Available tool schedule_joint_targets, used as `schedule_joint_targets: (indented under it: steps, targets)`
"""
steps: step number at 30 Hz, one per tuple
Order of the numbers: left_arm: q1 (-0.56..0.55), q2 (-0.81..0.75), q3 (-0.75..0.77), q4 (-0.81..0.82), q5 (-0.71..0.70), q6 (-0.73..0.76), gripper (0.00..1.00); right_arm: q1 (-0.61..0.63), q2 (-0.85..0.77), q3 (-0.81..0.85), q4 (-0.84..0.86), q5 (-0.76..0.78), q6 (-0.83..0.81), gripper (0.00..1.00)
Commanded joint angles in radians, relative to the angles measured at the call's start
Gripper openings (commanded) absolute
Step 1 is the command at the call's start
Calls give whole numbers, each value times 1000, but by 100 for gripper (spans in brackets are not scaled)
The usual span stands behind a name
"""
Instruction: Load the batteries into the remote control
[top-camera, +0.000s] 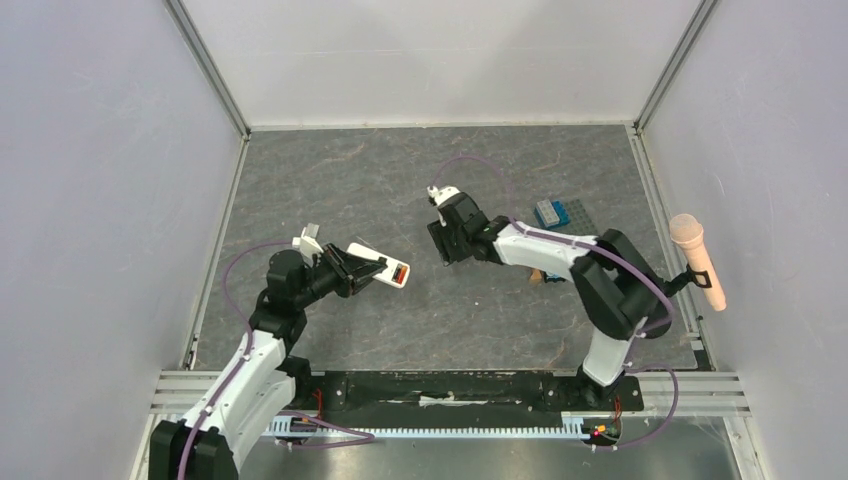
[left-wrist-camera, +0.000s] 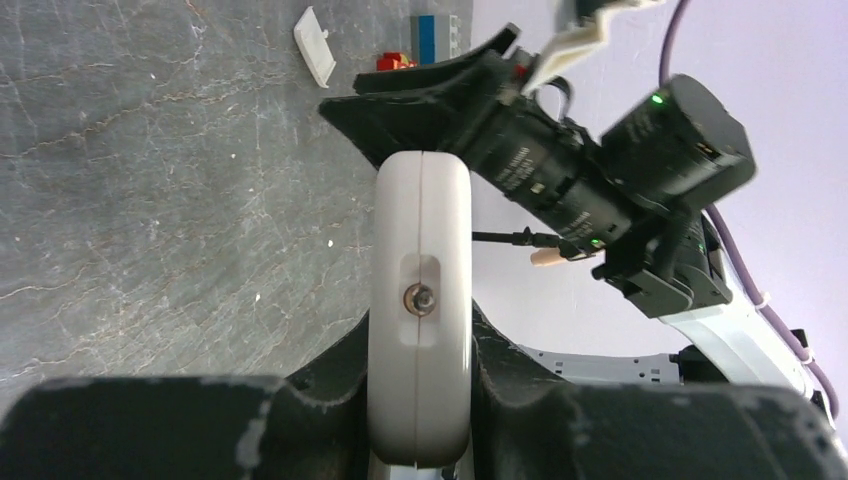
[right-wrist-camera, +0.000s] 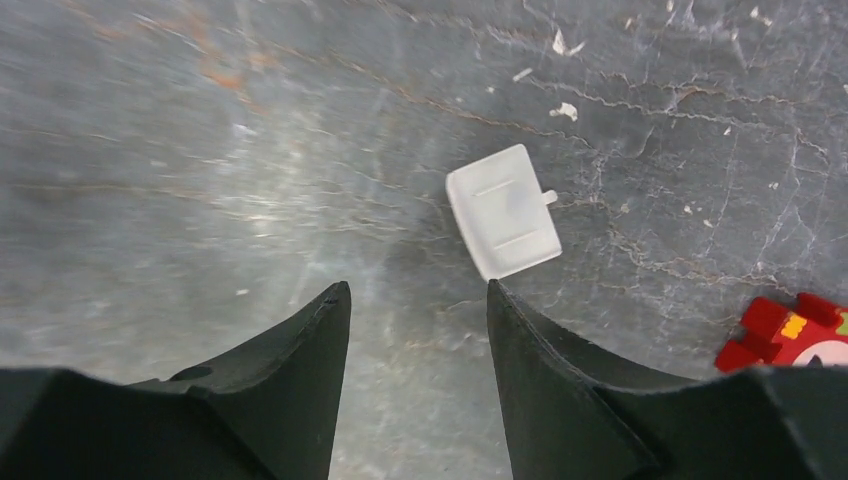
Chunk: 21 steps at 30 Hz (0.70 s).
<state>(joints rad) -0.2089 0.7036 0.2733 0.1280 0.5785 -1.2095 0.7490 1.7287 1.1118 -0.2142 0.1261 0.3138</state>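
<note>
My left gripper (top-camera: 365, 268) is shut on the remote control (top-camera: 385, 270), a white bar held above the table with a red-and-dark patch at its right end. In the left wrist view the remote (left-wrist-camera: 420, 260) stands edge-on between the fingers of the left gripper (left-wrist-camera: 420, 335), a small screw showing in its edge. My right gripper (top-camera: 440, 250) is open and empty, a short way right of the remote. In the right wrist view the right gripper (right-wrist-camera: 415, 290) hangs low over bare table. I cannot make out the batteries in any view.
A small loose white cover piece (right-wrist-camera: 503, 212) lies just beyond my right fingertip; it also shows in the left wrist view (left-wrist-camera: 315, 45). A red block (right-wrist-camera: 790, 335) lies to its right. A blue block (top-camera: 548, 212) sits on a dark plate at the back right. A microphone (top-camera: 697, 260) stands at the right wall.
</note>
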Motion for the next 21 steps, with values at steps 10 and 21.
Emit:
schedule_joint_targets:
  steps: [10,21]
  targets:
    - [16,95,-16,161,20,-38,2,-41,216,183,-69,92,-174,40]
    - [17,90,-20,163,29,-38,2,-110,245,158,-77,-111,-114,16]
